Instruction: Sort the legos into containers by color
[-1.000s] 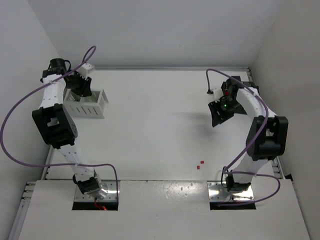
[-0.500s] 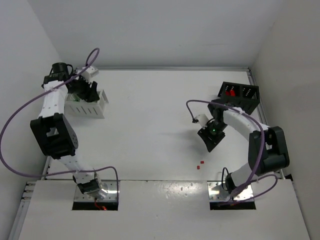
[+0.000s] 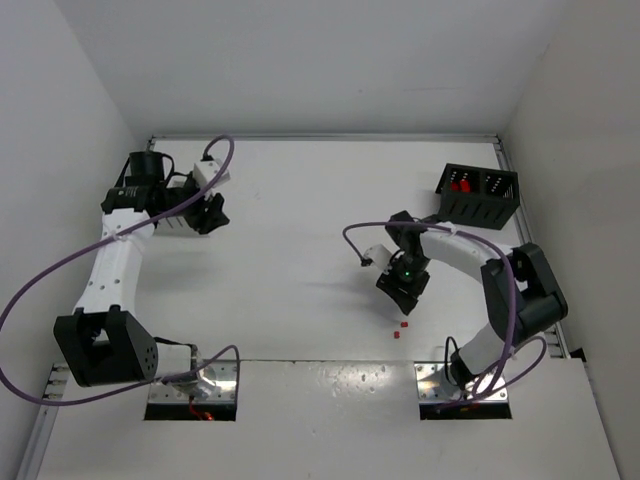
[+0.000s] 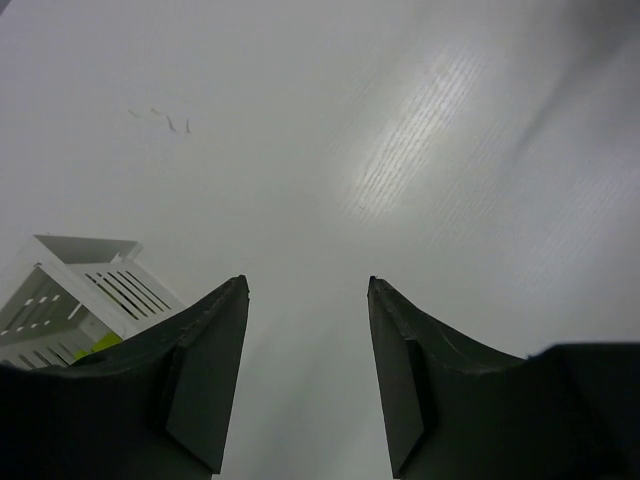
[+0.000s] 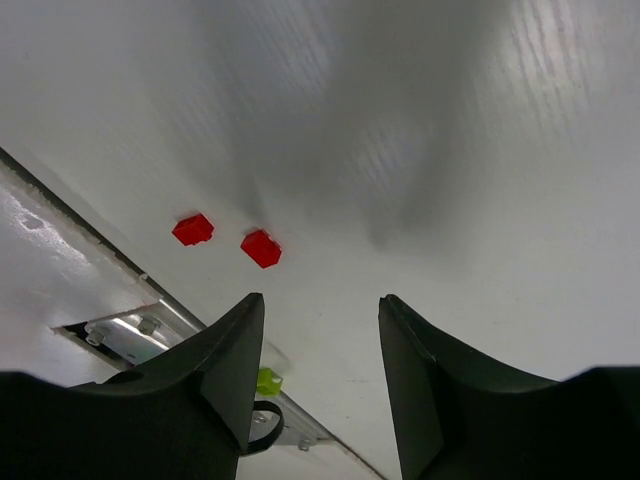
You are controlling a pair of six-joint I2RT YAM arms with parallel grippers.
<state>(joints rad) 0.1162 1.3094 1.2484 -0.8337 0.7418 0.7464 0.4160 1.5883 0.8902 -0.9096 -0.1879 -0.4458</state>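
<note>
Top view: left end effector (image 3: 205,212) is hovering at far left. Black bin (image 3: 480,196) is sitting far right, red pieces (image 3: 460,185) in its left compartment. Right end effector (image 3: 400,290) is hanging near two red bricks (image 3: 405,324) on the surface (image 3: 290,260).

Left wrist: fingers are standing apart, gripping nothing. White bin (image 4: 60,290) is showing lower left, yellow-green bit (image 4: 105,343) inside.

Right wrist: fingers are standing apart, empty. Both bricks are lying close together, ahead of the left-hand finger.

Flat white table (image 3: 300,220), faint scratches in one spot. Directly on it: red brick (image 5: 261,248) and second red brick (image 5: 192,229) just beside each other near front edge, right of centre; black bin (image 3: 478,208) far right; white slatted bin (image 4: 60,300) far left
</note>
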